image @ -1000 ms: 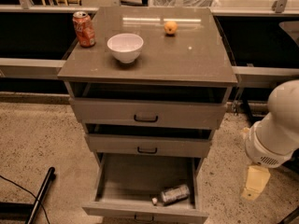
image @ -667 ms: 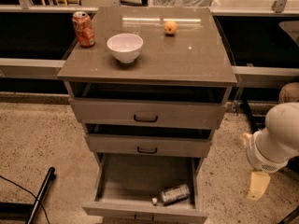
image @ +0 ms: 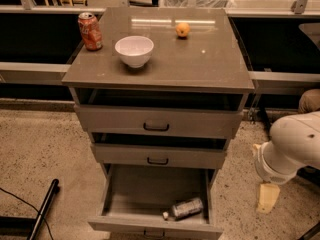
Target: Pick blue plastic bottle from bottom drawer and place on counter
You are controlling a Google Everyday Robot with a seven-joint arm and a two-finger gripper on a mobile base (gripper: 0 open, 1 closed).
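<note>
The blue plastic bottle (image: 186, 208) lies on its side in the open bottom drawer (image: 150, 194), near the front right corner, its white cap pointing left. The counter (image: 170, 59) is the grey-brown top of the drawer cabinet. My gripper (image: 267, 199) hangs below my white arm (image: 292, 146) to the right of the cabinet, at about the height of the bottom drawer. It is outside the drawer and apart from the bottle, with nothing seen in it.
On the counter stand a red soda can (image: 90, 31) at the back left, a white bowl (image: 134, 50) and a small orange fruit (image: 183, 30). The two upper drawers are slightly open. A black pole (image: 44, 209) lies on the floor at the left.
My arm has sunk lower and shifted a little left, toward the cabinet's right side. The bottle and the things on the counter have not moved.
</note>
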